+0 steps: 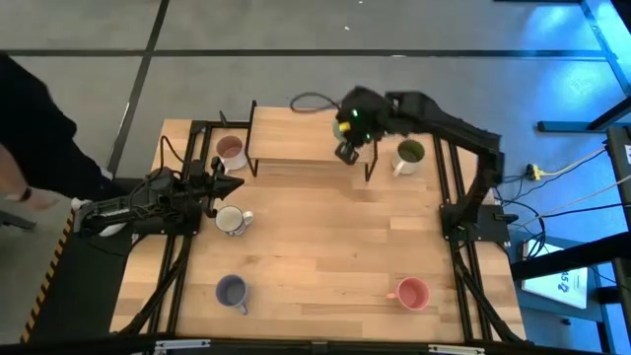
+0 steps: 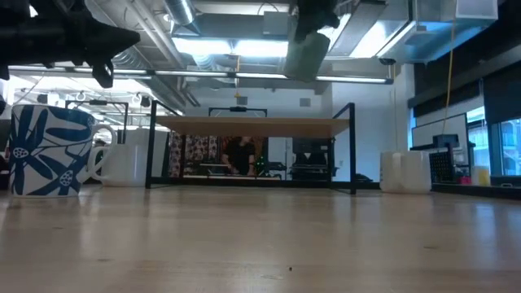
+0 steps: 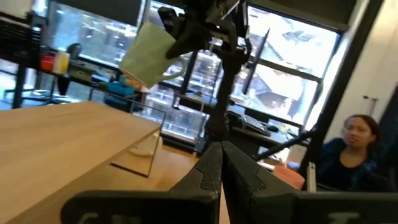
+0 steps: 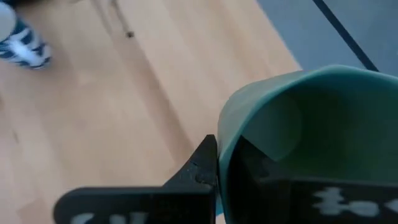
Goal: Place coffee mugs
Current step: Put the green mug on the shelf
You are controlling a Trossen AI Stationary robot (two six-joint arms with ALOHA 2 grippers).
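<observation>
High view: wooden table (image 1: pixel 325 247) on grey floor (image 1: pixel 296 25); right gripper (image 1: pixel 347 150) clamps green mug (image 4: pixel 311 124) above shelf (image 1: pixel 296 133); left gripper (image 1: pixel 212 187) closed, empty.

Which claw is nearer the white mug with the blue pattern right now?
Left. The left claw sits just beside the white mug, while the right claw is up over the shelf, holding the green mug.

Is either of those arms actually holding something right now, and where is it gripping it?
Yes: the right end effector holds the green mug by its rim, raised above the shelf. The left end effector is shut and holds nothing.
</observation>
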